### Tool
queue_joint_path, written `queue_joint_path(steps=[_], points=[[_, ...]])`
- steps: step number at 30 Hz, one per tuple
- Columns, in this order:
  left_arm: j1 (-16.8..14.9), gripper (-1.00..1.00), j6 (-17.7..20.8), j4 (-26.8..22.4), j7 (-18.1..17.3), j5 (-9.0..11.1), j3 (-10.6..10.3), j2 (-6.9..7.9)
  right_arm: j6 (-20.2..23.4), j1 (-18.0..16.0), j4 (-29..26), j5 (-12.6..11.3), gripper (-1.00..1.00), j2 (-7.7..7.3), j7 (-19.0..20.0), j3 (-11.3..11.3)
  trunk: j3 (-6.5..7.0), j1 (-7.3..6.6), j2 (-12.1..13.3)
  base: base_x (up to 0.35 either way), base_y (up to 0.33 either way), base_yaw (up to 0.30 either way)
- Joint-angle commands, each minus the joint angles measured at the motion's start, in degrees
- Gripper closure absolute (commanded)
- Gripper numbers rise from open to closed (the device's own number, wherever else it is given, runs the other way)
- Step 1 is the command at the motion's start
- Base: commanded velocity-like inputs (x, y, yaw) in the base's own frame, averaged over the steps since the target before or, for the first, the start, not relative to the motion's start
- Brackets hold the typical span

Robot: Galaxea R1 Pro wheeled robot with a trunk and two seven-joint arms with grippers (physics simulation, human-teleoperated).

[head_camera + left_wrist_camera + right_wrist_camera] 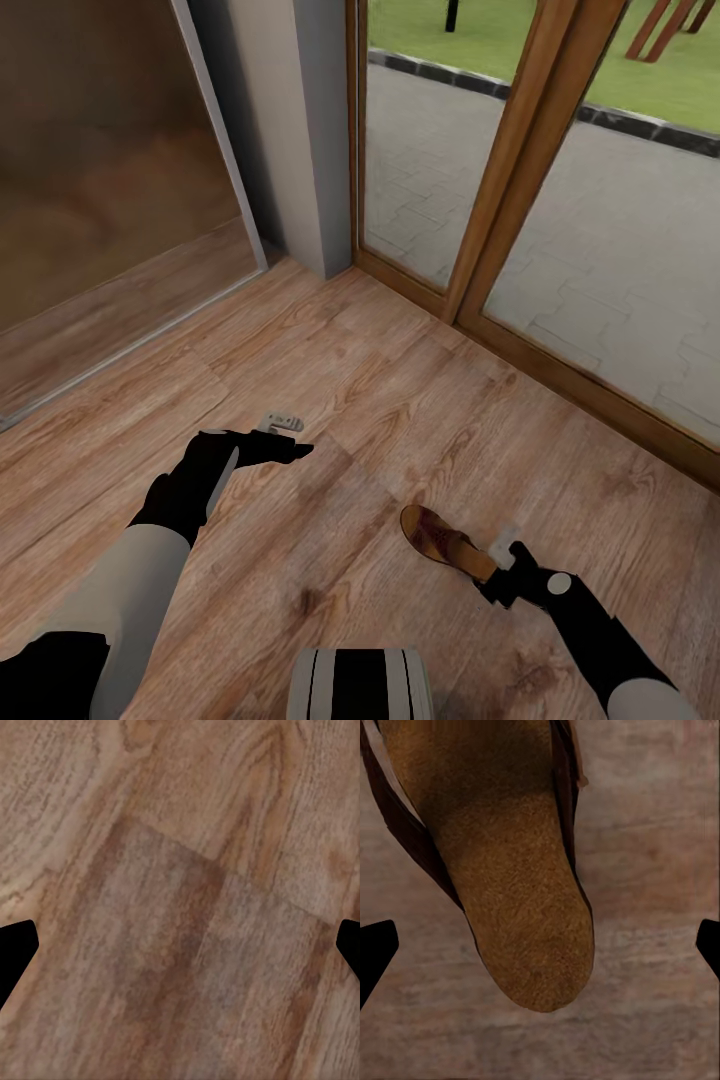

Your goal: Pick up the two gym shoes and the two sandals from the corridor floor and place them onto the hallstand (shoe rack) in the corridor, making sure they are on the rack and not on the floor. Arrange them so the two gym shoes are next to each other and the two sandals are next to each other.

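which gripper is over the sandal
The right gripper, at the heel end of the brown sandal with fingers spread. The left gripper has only bare wood floor beneath it.

Count at this moment:

- Sandals: one [437,540], brown, lying on the wood floor [400,400]; its tan insole [521,907] shows close up in the right wrist view.
- Robot arms: two, each ending in a gripper, the left [285,440] and the right [500,572].
- Glass door panes: two, split by one wooden post [510,160].
- Grey wall pillars: one [300,130].
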Motion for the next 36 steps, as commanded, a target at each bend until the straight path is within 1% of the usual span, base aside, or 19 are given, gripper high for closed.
queue_joint_path(steps=[1, 4, 12, 17, 36], points=[[0.0, -1.00, 0.1, -0.1, -0.4, -0.6, 0.0, 0.03, 0.2, 0.0, 0.5, 0.2, -1.00, 0.03, -0.8, -0.2, -0.04, -0.01, 0.0, 0.000, 0.000, 0.000], [0.0, -1.00, 0.1, 0.0, -0.4, -0.7, 0.0, 0.03, 0.1, 0.0, 2.0, 0.1, -1.00, 0.06, -2.1, -0.1, -0.04, -0.01, 0.0, 0.000, 0.000, 0.000], [0.0, -1.00, 0.0, 0.4, -0.4, -0.7, 0.0, 0.03, 0.0, 0.0, 2.8, -0.1, -1.00, 0.38, -2.7, -0.1, -0.04, -0.01, 0.0, 0.000, 0.000, 0.000], [0.0, -1.00, 0.0, 0.4, -0.5, -0.7, -0.1, 0.03, 0.1, 0.0, 2.9, -0.1, -1.00, 0.55, -2.8, -0.1, -1.38, 0.12, -0.1, 0.000, 0.000, 0.000], [0.0, -1.00, 0.0, 0.4, -0.4, -0.7, 0.0, 0.03, 0.1, 0.0, 2.3, -0.1, -1.00, 0.51, -3.1, -0.3, -1.86, 0.12, -0.1, 0.000, 0.000, 0.000]])
